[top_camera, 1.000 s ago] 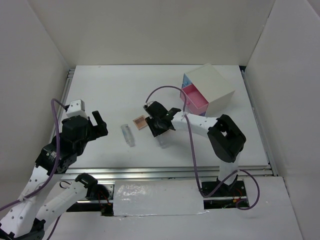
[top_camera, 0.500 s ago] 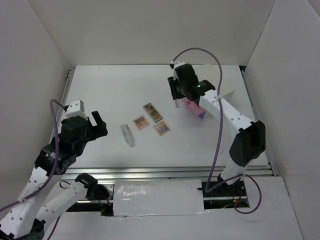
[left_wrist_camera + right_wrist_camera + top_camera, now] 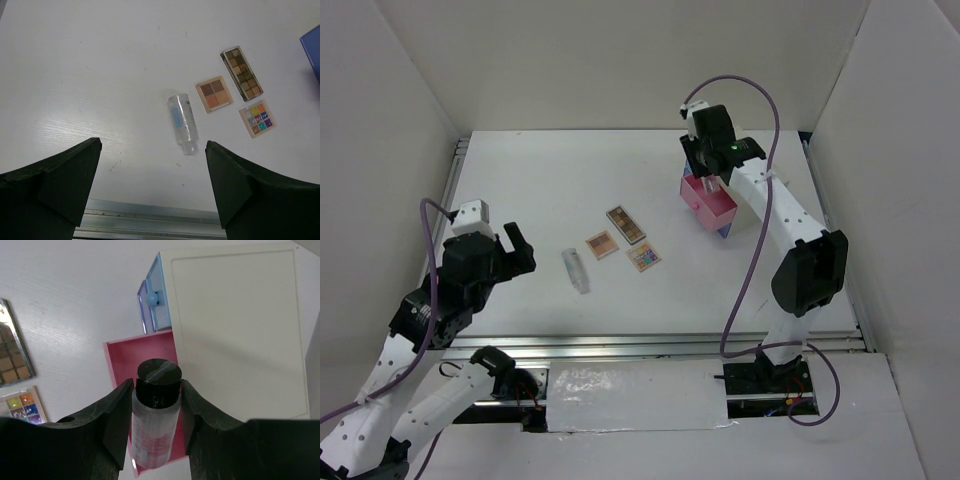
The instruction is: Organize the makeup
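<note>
The right gripper (image 3: 156, 390) is clamping a pale black-capped tube (image 3: 152, 435) over the open pink drawer (image 3: 120, 365). In the wrist view its long axis is running 6 to 12, cap toward 12. The left gripper (image 3: 152, 145) is hanging spread wide, with a clear tube (image 3: 182, 122) lying at its 1 o'clock.

Three palettes (image 3: 214, 93), two tubes (image 3: 183, 123), one box (image 3: 235, 330)

A clear plastic tube with a blue label (image 3: 182, 123) lies flat on the white table (image 3: 100, 60). To its right, none touching, lie a square peach four-pan palette (image 3: 214, 93), a long brown palette (image 3: 242, 73) and a small multicoloured palette (image 3: 256, 118). The left gripper (image 3: 153, 145) shows dark fingers (image 3: 55, 182) spread wide over the metal rail (image 3: 150, 220).
</note>
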Controlling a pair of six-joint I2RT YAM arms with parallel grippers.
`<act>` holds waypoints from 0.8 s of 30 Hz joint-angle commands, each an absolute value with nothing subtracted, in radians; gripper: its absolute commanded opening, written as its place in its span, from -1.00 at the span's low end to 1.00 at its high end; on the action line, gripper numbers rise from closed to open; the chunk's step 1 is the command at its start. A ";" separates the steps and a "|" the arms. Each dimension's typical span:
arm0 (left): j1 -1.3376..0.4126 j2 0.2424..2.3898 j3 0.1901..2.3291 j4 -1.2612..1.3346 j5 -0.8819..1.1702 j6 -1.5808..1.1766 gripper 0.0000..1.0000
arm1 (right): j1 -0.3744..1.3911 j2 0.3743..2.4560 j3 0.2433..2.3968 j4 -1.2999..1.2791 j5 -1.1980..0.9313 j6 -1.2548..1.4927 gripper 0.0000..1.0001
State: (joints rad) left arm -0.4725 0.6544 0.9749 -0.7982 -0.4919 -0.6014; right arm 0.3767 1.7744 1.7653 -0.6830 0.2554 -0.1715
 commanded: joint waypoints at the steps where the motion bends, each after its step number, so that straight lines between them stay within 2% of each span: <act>1: -0.466 0.661 0.969 -0.758 -0.477 -0.575 0.99 | 0.368 1.766 1.735 -0.669 0.276 -0.210 -0.62; 4: -0.466 0.663 0.969 -0.755 -0.474 -0.575 0.99 | 0.368 1.766 1.714 -0.660 0.284 -0.206 -0.50; 6: -0.466 0.666 0.969 -0.755 -0.474 -0.575 0.99 | 0.370 1.770 1.712 -0.672 0.302 -0.199 -0.33; 8: -0.468 0.667 0.969 -0.755 -0.472 -0.574 0.99 | 0.368 1.758 1.709 -0.673 0.304 -0.193 0.20; 9: -0.466 0.667 0.968 -0.755 -0.472 -0.574 0.99 | 0.368 1.749 1.706 -0.666 0.302 -0.190 0.62; 12: -0.466 0.670 0.969 -0.755 -0.469 -0.572 0.99 | 0.368 1.712 1.729 -0.653 0.276 -0.163 0.93; 16: -0.466 0.670 0.971 -0.755 -0.472 -0.574 0.99 | 0.400 1.674 1.790 -0.669 0.244 -0.091 1.00; 19: -0.466 0.666 0.973 -0.759 -0.483 -0.578 0.99 | 0.489 1.681 1.835 -0.706 0.192 -0.010 0.99; 24: -0.466 0.646 0.982 -0.791 -0.535 -0.613 0.99 | 0.776 1.707 1.714 -0.605 0.264 0.208 1.00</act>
